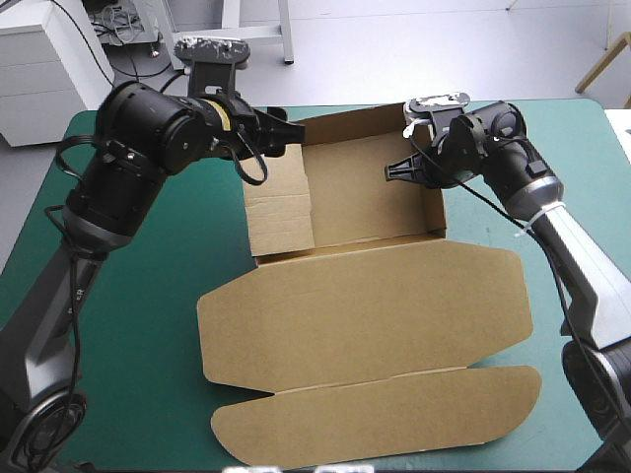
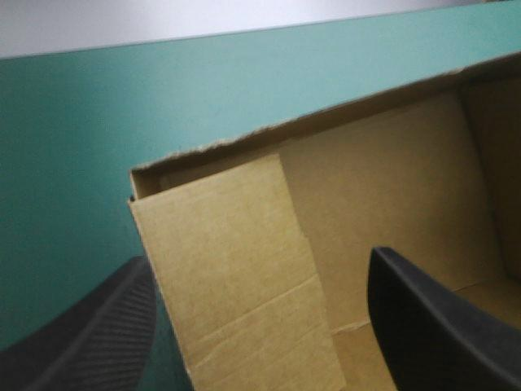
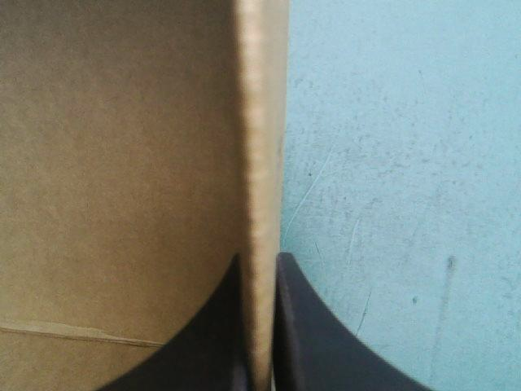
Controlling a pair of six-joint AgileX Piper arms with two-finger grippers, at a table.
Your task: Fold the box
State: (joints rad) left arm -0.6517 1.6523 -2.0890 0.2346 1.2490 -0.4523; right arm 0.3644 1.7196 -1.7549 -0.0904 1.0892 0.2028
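Box (image 1: 365,197) of brown board stands on the teal-green table (image 1: 148,374), toward the far edge and midway between left and right. It forms an open tray with its walls raised, and its lid (image 1: 365,305) lies flat, reaching toward the near edge. A sideways tug by either arm could, I judge, drag the whole tray across the cover, since nothing pins the lid. The left wall (image 1: 281,207) looks only loosely tucked, its inner flap leaning inward; left unpressed, it may spring back. The right wall (image 3: 262,122) is pinched by the right gripper (image 1: 394,169), whose fingers are all but closed on the board, so too hard a squeeze or twist may crease it. The left gripper (image 2: 260,273) stands wide, in the air well above the left wall and its flap, not yet around them. Closing off-line could buckle that flap. Inside, the tray holds nothing.
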